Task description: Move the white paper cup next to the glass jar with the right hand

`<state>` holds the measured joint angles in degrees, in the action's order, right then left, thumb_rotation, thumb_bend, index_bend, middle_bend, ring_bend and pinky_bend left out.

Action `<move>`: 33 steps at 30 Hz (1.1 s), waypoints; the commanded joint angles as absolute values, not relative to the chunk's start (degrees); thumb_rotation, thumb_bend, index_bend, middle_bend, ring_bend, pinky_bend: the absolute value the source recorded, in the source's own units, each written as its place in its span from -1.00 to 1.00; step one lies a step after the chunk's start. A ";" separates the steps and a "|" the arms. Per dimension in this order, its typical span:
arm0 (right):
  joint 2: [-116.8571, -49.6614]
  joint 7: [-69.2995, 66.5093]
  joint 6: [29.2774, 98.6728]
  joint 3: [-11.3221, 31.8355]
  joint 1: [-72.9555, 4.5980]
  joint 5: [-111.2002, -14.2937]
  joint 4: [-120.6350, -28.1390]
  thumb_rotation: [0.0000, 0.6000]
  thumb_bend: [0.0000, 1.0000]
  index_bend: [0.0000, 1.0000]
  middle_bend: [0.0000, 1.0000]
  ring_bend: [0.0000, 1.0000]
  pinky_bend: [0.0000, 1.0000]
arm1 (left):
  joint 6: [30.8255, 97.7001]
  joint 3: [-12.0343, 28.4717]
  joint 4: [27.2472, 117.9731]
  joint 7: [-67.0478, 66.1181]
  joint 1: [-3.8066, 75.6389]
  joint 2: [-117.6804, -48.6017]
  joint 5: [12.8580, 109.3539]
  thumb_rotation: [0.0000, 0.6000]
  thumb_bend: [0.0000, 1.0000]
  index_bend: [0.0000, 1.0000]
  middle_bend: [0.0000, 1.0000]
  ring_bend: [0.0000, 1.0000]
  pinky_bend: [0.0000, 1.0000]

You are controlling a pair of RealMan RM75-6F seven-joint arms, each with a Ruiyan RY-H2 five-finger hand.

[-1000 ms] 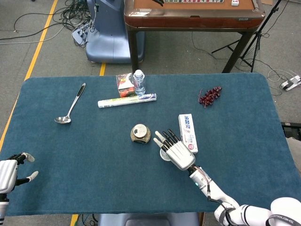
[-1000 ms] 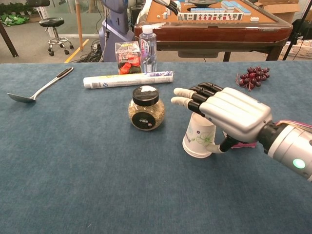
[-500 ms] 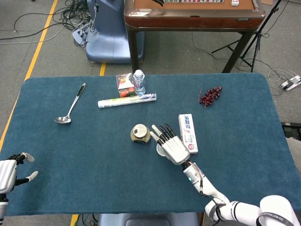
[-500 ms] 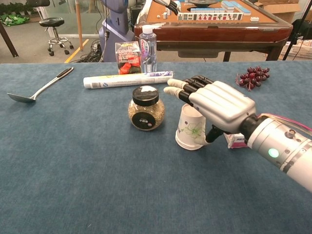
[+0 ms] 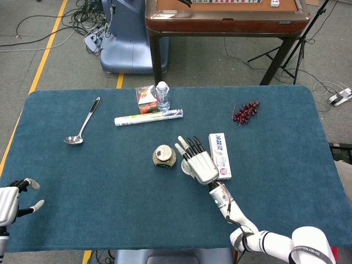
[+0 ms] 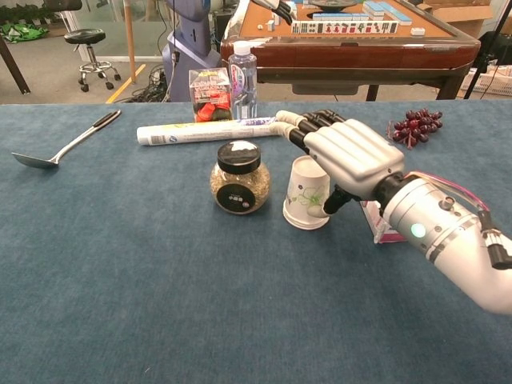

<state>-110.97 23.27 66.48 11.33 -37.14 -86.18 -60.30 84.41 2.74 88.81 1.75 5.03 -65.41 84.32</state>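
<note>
From the head view, your right robot hand (image 5: 198,165) lies over the white paper cup (image 5: 186,166) near the middle of the tabletop (image 5: 286,154), fingers stretched toward the far edge, with the glass jar (image 5: 164,155) just beside it; your left robot hand (image 5: 12,202) sits by the near left corner, fingers apart and holding nothing. From the chest view, your right robot hand (image 6: 344,156) rests on top of the white paper cup (image 6: 306,194), thumb against its side, gripping it inverted on the cloth, just beside the glass jar (image 6: 239,178) but apart from it.
</note>
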 commanded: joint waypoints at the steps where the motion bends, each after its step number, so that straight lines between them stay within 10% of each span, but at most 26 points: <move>1: -111.46 23.33 66.63 11.99 -37.61 -85.33 -59.23 1.00 -1.00 -1.00 -1.00 -1.00 -0.91 | 84.39 2.75 88.81 1.80 5.04 -65.39 84.32 1.00 -0.82 0.00 -0.03 -0.03 0.32; 11: -106.40 25.08 67.75 9.94 -36.05 -85.36 -66.06 1.00 -1.00 -1.00 -1.00 -1.00 -0.92 | 84.38 2.78 88.75 1.81 5.00 -65.34 84.20 1.00 -0.82 0.00 -0.03 -0.03 0.32; 33: -72.24 44.77 79.28 1.56 -19.08 -77.48 -106.38 1.00 -1.00 -1.00 -1.00 -1.00 -0.92 | 87.39 2.54 91.58 -2.25 4.14 -64.60 86.23 1.00 -0.82 0.00 -0.03 -0.03 0.32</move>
<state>-73.74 44.73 77.88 2.60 -20.59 -78.25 -105.06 87.25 2.55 91.49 -2.11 4.20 -64.61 86.10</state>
